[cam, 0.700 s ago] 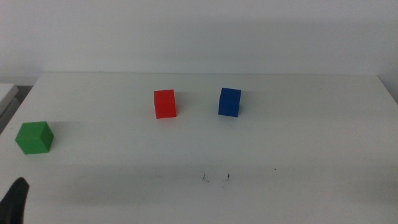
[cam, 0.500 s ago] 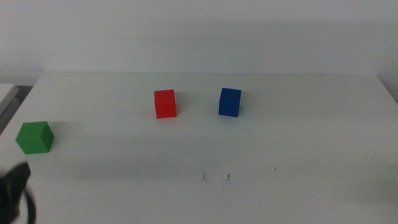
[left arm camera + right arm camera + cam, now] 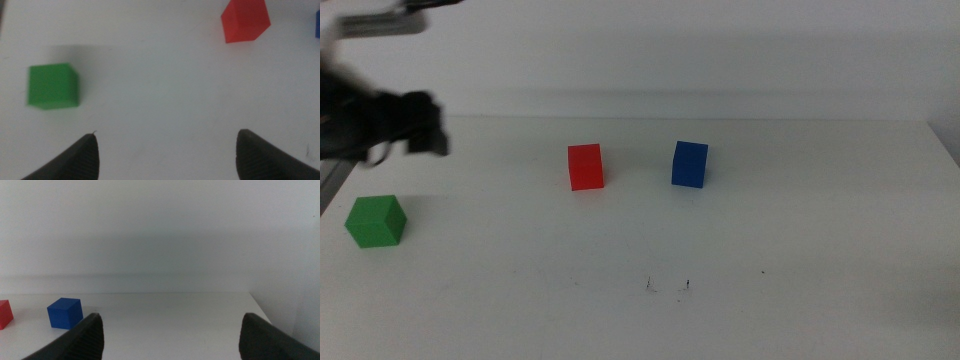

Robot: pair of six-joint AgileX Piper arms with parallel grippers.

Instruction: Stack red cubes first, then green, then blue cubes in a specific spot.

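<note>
Red cube sits on the white bench well ahead of the left gripper, off toward its right finger side, with nothing touching it; in the left wrist view it shows as a tilted block far beyond the spread fingers. Those two dark fingers stand wide apart with bare bench between them and hold nothing. Nearer to them lies the green cube, just ahead of the left finger and a little outside it, resting flat on the bench and casting a soft shadow; from the middle view it sits at the bench's left end, below the blurred dark mass of the left arm that hangs above that end. Beside the red one, with a clear gap between them, stands the blue cube, only a sliver of which enters the left wrist view. All three are small, solid, sharp-edged blocks of equal size with plain matte faces, none touching another. The right gripper waits high at the bench's far side, its dark fingers also spread wide and empty; the blue cube lies well ahead of its left finger, the red one further out still. The bench is smooth and matte, with a few tiny dark specks near the front.
</note>
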